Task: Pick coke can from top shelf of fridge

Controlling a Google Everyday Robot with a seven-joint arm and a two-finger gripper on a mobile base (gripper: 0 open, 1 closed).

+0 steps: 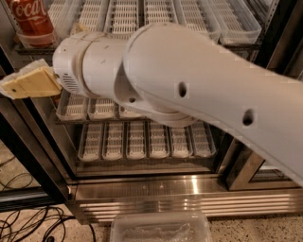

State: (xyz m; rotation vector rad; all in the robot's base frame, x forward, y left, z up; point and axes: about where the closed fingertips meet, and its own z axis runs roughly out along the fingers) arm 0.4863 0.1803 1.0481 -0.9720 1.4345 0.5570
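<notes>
Fridge (189, 191): end effector (13, 87) seemingly below can (29, 20).

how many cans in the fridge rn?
1: the coke can, left end of the top shelf, just above the gripper. The arm may hide others.

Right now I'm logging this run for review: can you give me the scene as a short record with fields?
coke can: upright, far left lane of the top shelf, not held
gripper: below the can and not touching it, at the left edge of the fridge
arm: crosses in front of the middle racks
floor: clear plastic container, cables
</notes>
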